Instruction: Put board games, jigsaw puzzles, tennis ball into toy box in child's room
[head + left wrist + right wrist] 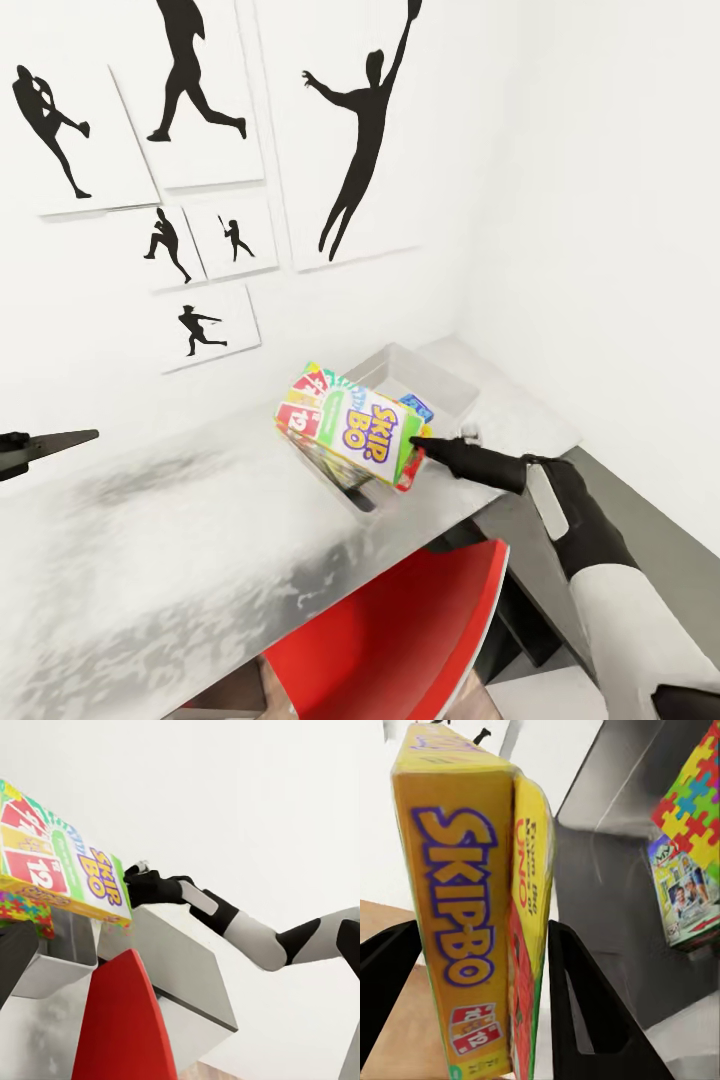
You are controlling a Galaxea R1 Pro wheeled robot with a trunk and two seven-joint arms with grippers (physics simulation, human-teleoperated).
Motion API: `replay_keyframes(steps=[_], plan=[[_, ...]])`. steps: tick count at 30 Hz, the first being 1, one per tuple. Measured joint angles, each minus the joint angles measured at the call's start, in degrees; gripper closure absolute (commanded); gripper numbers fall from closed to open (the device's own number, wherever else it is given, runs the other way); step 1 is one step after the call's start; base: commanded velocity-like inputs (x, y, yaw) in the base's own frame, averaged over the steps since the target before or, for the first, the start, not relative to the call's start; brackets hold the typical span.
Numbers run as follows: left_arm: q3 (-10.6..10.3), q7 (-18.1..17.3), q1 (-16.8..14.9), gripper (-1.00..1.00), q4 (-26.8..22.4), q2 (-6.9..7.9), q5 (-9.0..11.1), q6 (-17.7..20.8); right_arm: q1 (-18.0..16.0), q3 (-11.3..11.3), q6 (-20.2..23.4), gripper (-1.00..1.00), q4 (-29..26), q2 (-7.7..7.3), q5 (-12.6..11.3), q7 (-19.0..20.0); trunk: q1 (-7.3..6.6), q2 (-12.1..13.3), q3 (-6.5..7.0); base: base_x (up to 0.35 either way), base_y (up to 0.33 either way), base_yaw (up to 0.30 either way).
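Observation:
The white and yellow SKIP BO board game (355,425) hangs tilted over the near end of the grey toy box (440,385) on the pale table (180,560). My right gripper (420,447) is shut on the box's edge, and its dark fingers (585,1020) flank the game (472,907) in the right wrist view. Inside the toy box (607,892) lie a jigsaw puzzle (694,802) and a blue board game (682,896). The left wrist view has the SKIP BO game (67,870) above a puzzle edge (22,907). My left gripper (55,442) hovers at the far left above the table, holding nothing.
A red and white swivel chair (400,640) stands tucked under the table's front edge, just below the toy box. White walls with black sports silhouette pictures (360,130) close off the back and right. A lower dark grey side section (650,520) lies to the right.

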Motion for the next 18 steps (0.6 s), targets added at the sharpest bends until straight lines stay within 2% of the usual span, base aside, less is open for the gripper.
replay_keyframes(steps=[1,2,3,6,8,12,18], plan=[[0.00,0.00,0.00,-1.00,0.00,0.00,-0.01,-0.01,-1.17,0.02,1.70,1.00,-0.10,-0.11,-0.60,-1.15,-0.01,0.00,0.00,0.000,0.000,0.000],[0.00,0.00,0.00,-1.00,0.00,0.00,-0.03,-0.01,-3.23,0.04,2.99,1.00,-0.09,-0.32,0.41,-3.40,0.00,0.00,0.00,0.000,0.000,0.000],[0.00,0.00,0.00,-1.00,0.00,0.00,-0.03,-0.02,-4.37,0.07,4.10,1.00,-0.13,-0.41,-0.19,-4.47,0.00,0.00,-0.01,0.000,0.000,0.000],[-0.09,0.00,0.01,-1.00,0.00,0.00,-0.05,0.01,-9.75,0.16,5.81,1.00,0.05,-0.94,1.16,-7.95,0.00,0.00,0.00,0.000,0.000,0.000],[-0.14,0.00,0.00,-1.00,-0.01,0.00,-0.05,0.02,-11.89,0.17,5.77,1.00,0.86,-1.21,3.19,-8.71,0.00,0.00,-0.01,0.000,0.000,0.000],[-0.15,0.00,0.00,-1.00,-0.01,0.00,-0.05,0.03,-13.99,0.12,5.86,1.00,2.41,-1.57,5.10,-9.14,-0.01,0.00,-0.01,0.000,0.000,0.000],[-0.10,0.00,0.00,-1.00,0.01,0.00,-0.05,0.04,-16.03,0.03,5.92,1.00,2.97,-3.03,6.05,-9.48,-0.01,0.00,-0.01,0.000,0.000,0.000]])
